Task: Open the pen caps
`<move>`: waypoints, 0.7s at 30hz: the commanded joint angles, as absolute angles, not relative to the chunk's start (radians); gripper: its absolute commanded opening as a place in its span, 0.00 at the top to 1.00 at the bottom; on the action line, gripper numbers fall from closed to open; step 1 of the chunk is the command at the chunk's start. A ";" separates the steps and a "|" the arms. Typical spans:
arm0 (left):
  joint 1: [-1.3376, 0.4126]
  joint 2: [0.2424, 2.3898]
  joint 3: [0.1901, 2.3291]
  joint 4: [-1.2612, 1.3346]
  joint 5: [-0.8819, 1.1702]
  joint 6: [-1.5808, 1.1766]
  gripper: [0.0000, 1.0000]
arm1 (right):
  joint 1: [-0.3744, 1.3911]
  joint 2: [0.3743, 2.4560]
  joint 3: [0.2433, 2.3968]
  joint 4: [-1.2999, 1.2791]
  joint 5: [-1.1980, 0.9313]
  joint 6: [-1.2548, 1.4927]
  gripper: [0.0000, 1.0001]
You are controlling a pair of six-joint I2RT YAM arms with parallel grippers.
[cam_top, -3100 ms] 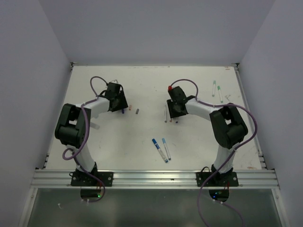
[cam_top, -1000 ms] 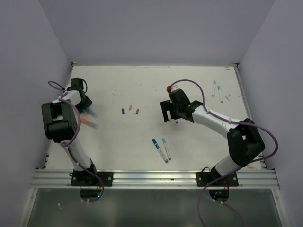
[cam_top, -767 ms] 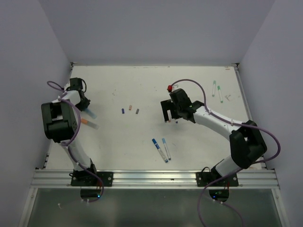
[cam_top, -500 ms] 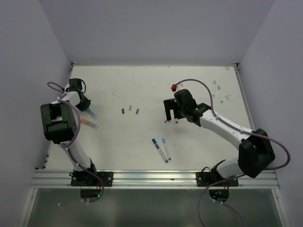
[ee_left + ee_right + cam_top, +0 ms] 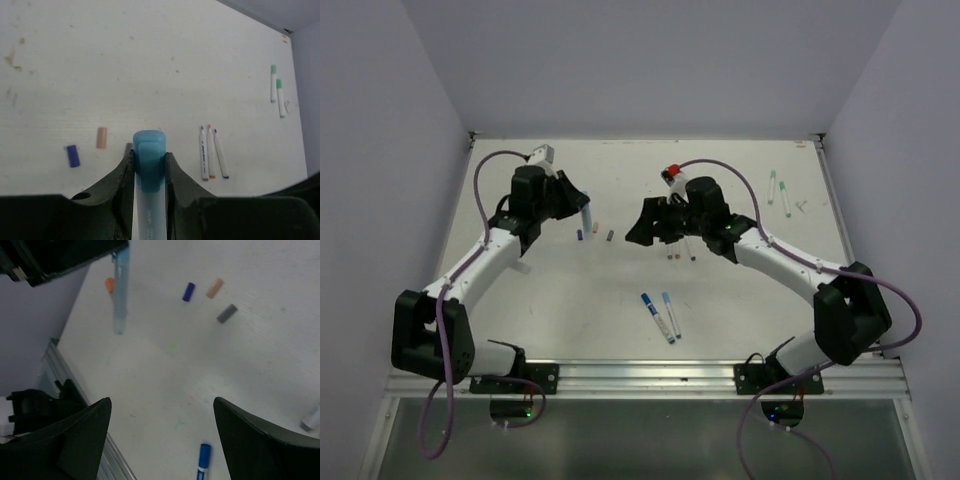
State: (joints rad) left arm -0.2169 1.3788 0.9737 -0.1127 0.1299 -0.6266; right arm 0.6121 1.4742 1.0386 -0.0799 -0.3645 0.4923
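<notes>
Top view looks down over the whole table (image 5: 580,310); both wrist views, closer, share the loose caps (image 5: 73,156).

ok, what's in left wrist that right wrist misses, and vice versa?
Left wrist only: two green pens at far right, and three white pens lying side by side; right wrist catches at most one pen end at its edge.
Right wrist only: a blue pen at the bottom edge, an orange object behind the held pen, and the grey cap in full.
Both: the light blue pen clamped in the left hand, the blue cap and the peach cap.
</notes>
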 commanded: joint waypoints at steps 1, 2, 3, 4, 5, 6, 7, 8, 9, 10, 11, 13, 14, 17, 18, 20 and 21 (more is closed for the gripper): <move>-0.264 1.321 0.870 0.020 0.241 -0.646 1.00 | 0.635 1.528 1.009 0.244 -0.626 0.698 0.16; -0.271 1.298 0.850 0.034 0.251 -0.661 1.00 | 0.646 1.538 1.006 0.282 -0.615 0.712 0.19; -0.278 1.287 0.830 0.035 0.252 -0.666 1.00 | 0.670 1.551 1.006 0.290 -0.601 0.719 0.21; -0.281 1.281 0.819 0.037 0.252 -0.672 1.00 | 0.686 1.558 1.012 0.290 -0.585 0.716 0.23; -0.284 1.267 0.812 0.037 0.253 -0.681 1.00 | 0.696 1.565 1.015 0.290 -0.542 0.713 0.23; -0.285 1.263 0.807 0.035 0.256 -0.689 1.00 | 0.721 1.569 1.017 0.293 -0.526 0.710 0.23; -0.288 1.258 0.799 0.035 0.258 -0.699 1.00 | 0.732 1.584 1.019 0.299 -0.509 0.710 0.24; -0.290 1.250 0.798 0.029 0.262 -0.704 1.00 | 0.747 1.592 1.017 0.320 -0.479 0.715 0.24; -0.291 1.247 0.799 0.025 0.264 -0.710 1.00 | 0.756 1.600 1.017 0.330 -0.463 0.715 0.24; -0.296 1.246 0.802 0.017 0.267 -0.716 1.00 | 0.762 1.612 1.017 0.337 -0.453 0.715 0.25; -0.298 1.238 0.804 0.008 0.264 -0.719 1.00 | 0.770 1.621 1.017 0.366 -0.445 0.716 0.26; -0.301 1.229 0.799 0.002 0.261 -0.729 1.00 | 0.787 1.635 1.023 0.371 -0.408 0.715 0.27; -0.302 1.220 0.796 0.002 0.256 -0.730 1.00 | 0.793 1.655 1.025 0.371 -0.397 0.712 0.28; -0.304 1.203 0.788 -0.032 0.259 -0.742 1.00 | 0.804 1.687 1.035 0.373 -0.377 0.710 0.30; -0.304 1.201 0.785 -0.032 0.259 -0.745 1.00 | 0.807 1.693 1.038 0.365 -0.352 0.706 0.31; -0.304 1.190 0.776 -0.028 0.271 -0.758 1.00 | 0.807 1.713 1.043 0.359 -0.333 0.692 0.33; -0.304 1.187 0.775 -0.028 0.270 -0.761 1.00 | 0.808 1.716 1.046 0.359 -0.325 0.689 0.33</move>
State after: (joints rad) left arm -0.2977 1.2179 0.7921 -0.0338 0.2398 -0.7261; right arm 0.8021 1.7042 1.0096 0.3195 -0.3931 0.6998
